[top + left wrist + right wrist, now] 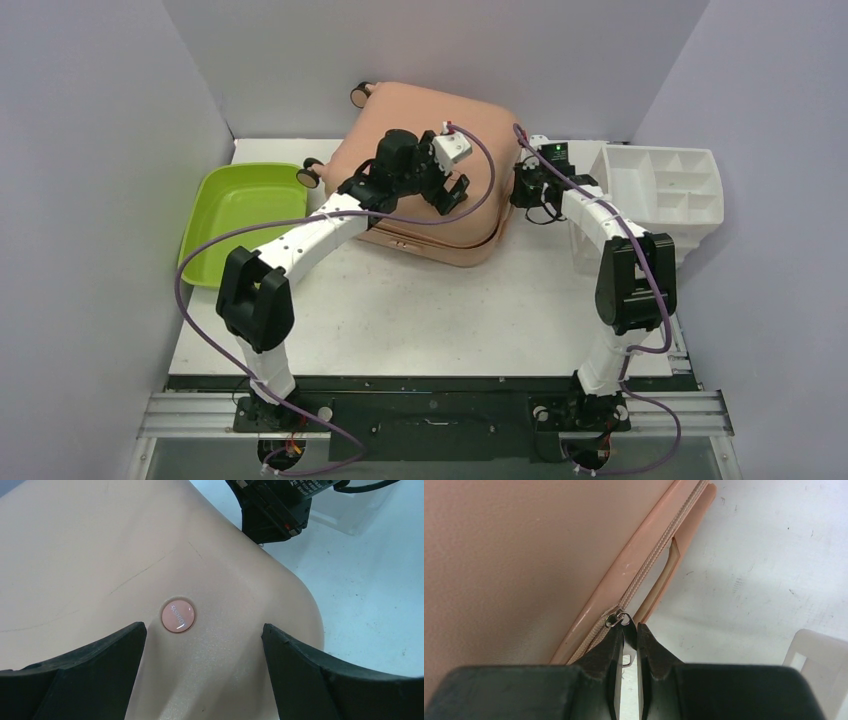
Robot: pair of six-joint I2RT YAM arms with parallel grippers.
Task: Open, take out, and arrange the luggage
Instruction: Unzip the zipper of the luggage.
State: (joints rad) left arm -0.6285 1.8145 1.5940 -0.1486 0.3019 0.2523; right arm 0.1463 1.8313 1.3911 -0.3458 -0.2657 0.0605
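The left arm rises from its base at the lower left of the top view, bends at a black elbow and stretches its white forearm up and right, so that the left tool (pixel 452 190) hangs over the large salmon-pink hard-shell suitcase (pixel 410 105). In the left wrist view this left tool (pixel 204 626) stands wide, with its two black fingers (pixel 100 665) far apart above the smooth shell and nothing between them but the small round pink logo (pixel 178 615); whether the fingers touch the shell I cannot tell. The right arm goes up from the lower right, folds at its elbow and reaches left to the right side of the suitcase. There the right tool (pixel 629 630) is closed narrow on the small metal zipper pull (pixel 620 618) at the rim of the shell. I count one suitcase with two black-and-pink caster wheels (pixel 310 173) in sight, one lime-green plastic tub (pixel 240 215) and one white plastic drawer organizer (pixel 665 185). The suitcase lies at the upper middle of the white desk (pixel 420 320), turned at an angle, with its far corner close to the back wall. The tub sits just beside it at the left desk edge, the organizer at the right edge near the side wall. A broad bare strip of desk is in front of the suitcase, between the two arms.
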